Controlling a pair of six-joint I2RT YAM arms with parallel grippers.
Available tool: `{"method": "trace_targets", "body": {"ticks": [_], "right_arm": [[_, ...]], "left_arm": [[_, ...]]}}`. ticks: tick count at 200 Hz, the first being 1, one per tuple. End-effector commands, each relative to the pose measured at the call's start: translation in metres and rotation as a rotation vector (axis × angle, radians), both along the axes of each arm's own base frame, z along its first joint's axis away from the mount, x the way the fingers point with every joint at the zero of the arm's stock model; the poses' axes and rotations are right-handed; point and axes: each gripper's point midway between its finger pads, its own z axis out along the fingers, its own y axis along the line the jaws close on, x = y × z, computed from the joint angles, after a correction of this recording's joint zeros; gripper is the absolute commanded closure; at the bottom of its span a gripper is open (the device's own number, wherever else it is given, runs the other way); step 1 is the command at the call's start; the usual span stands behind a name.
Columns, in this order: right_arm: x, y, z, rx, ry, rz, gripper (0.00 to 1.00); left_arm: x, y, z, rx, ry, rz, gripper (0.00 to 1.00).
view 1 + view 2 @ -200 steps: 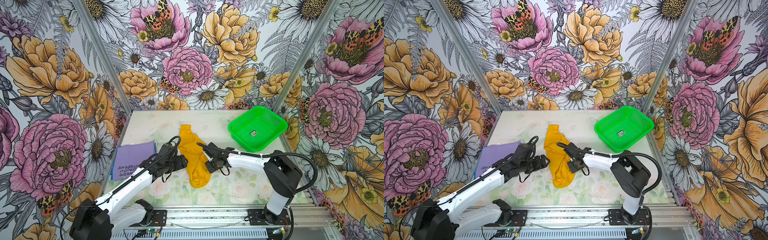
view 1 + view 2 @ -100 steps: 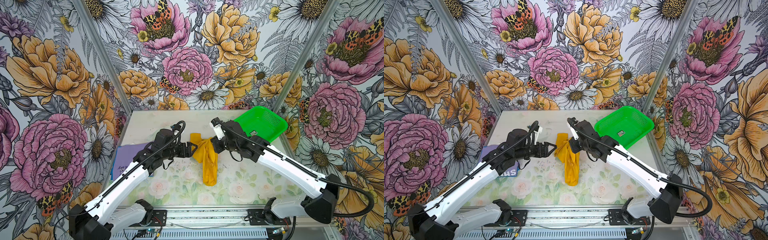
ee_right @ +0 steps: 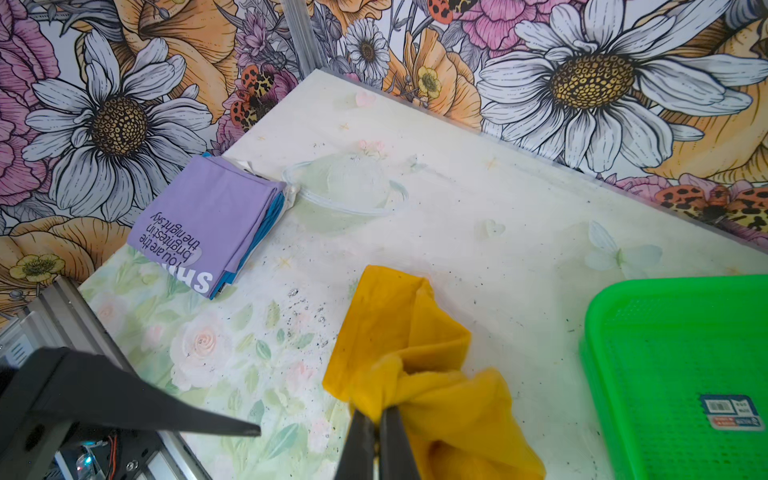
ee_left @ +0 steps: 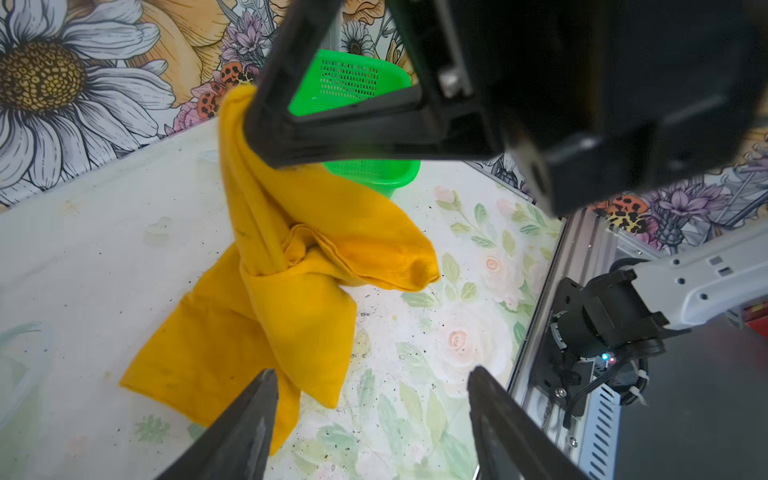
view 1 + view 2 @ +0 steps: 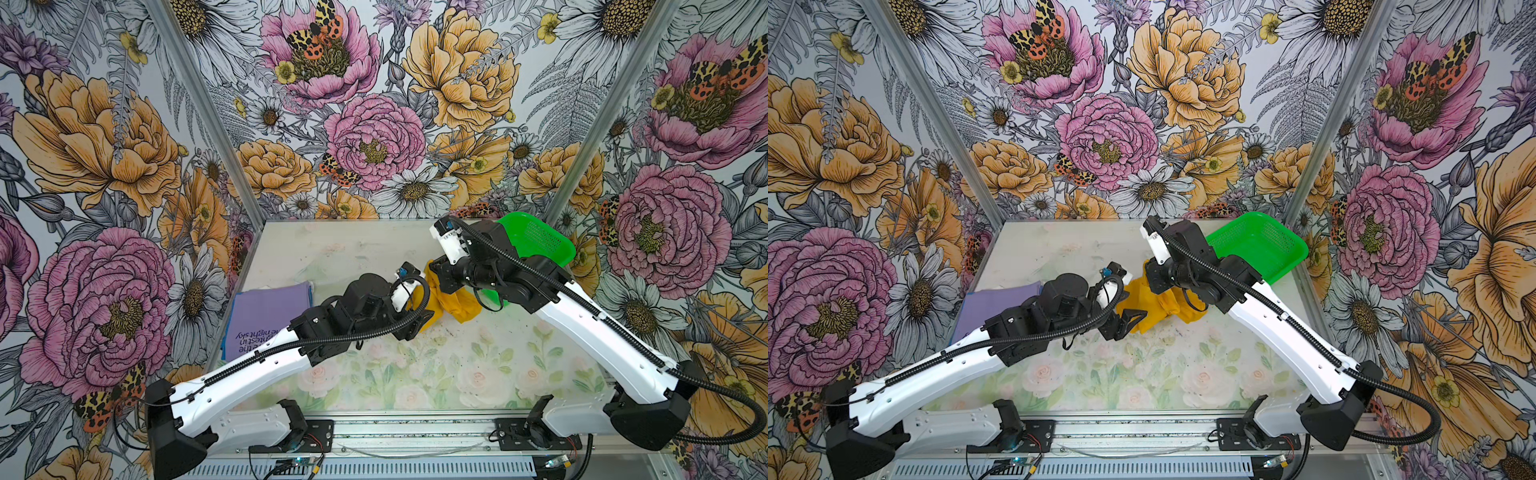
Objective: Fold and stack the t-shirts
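My right gripper [image 3: 380, 409] is shut on a bunched fold of the mustard-yellow t-shirt [image 3: 415, 332] and holds that end above the table. The rest of the yellow t-shirt [image 5: 453, 301] [image 5: 1158, 307] droops and hangs crumpled above the table. My left gripper [image 4: 370, 374] is open just in front of the shirt's [image 4: 291, 270] lower part, and a corner of the cloth shows between its fingers. It appears in both top views [image 5: 419, 322] [image 5: 1133, 318]. The lavender-purple t-shirt [image 3: 208, 216] [image 5: 266, 307] lies folded at the table's left edge, print up.
A green mesh basket [image 5: 540, 245] [image 5: 1266, 245] [image 3: 665, 353] stands at the back right, right behind my right wrist. A blue cloth edge shows under the purple shirt. Floral walls close in the left, back and right sides. A metal rail runs along the front.
My right gripper has lifted the yellow shirt's end off the table. My left gripper moved right to the shirt's lower part, and its fingers have narrowed a little.
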Motion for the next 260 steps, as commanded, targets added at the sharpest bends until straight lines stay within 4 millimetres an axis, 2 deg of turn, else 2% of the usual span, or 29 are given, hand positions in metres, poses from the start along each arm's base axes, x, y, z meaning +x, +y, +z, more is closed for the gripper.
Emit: {"method": "trace_targets", "body": {"ticks": [1,24,58,84,89,93,100,108,123,141,163,178,188,196,214,225,260], "right_arm": [[0.0,0.005,0.022,0.056,-0.026,0.008,1.0],[0.003,0.007,0.02,0.059,-0.015,0.002,1.0],[0.007,0.012,0.017,0.065,0.006,-0.003,1.0],[0.008,0.014,0.014,0.064,0.016,-0.006,1.0],[0.008,0.014,0.013,0.062,0.017,-0.006,1.0],[0.009,0.014,0.012,0.062,0.019,-0.008,1.0],[0.009,0.014,0.012,0.061,0.019,-0.009,1.0],[0.01,0.013,0.01,0.057,0.02,-0.016,1.0],[0.013,0.01,0.008,0.051,0.021,-0.03,1.0],[0.023,0.001,0.002,0.045,0.031,-0.06,1.0],[0.051,-0.015,-0.01,0.026,0.044,-0.109,1.0],[0.072,-0.03,-0.014,0.016,0.035,-0.152,0.77],[0.08,-0.04,-0.011,0.005,0.011,-0.173,0.49],[0.081,-0.045,-0.009,-0.009,-0.01,-0.179,0.36],[0.066,-0.048,-0.005,-0.007,-0.028,-0.123,0.2],[0.048,-0.046,-0.012,0.008,-0.006,-0.067,0.17],[-0.02,-0.024,-0.055,0.097,0.098,0.138,0.12]], "left_arm": [[0.002,-0.008,0.012,0.058,-0.23,0.046,0.27],[-0.008,-0.024,-0.001,0.141,-0.323,0.034,0.27],[0.005,-0.023,-0.03,0.272,-0.409,0.14,0.29],[0.015,-0.021,-0.043,0.344,-0.487,0.222,0.38],[0.017,-0.022,-0.045,0.358,-0.505,0.227,0.43],[0.018,-0.023,-0.047,0.364,-0.516,0.232,0.52],[0.022,-0.023,-0.047,0.378,-0.539,0.261,0.7],[0.024,-0.024,-0.048,0.395,-0.559,0.268,1.0],[0.024,-0.024,-0.039,0.412,-0.592,0.278,1.0],[0.021,-0.013,-0.01,0.393,-0.613,0.29,1.0],[0.016,0.018,0.048,0.292,-0.598,0.321,1.0],[0.022,0.05,0.097,0.196,-0.579,0.386,1.0],[0.025,0.072,0.128,0.128,-0.572,0.419,1.0],[0.027,0.086,0.151,0.071,-0.565,0.427,1.0],[0.03,0.106,0.195,-0.049,-0.546,0.393,1.0],[0.031,0.113,0.214,-0.088,-0.548,0.374,1.0],[0.041,0.115,0.241,-0.141,-0.537,0.332,1.0]]}}
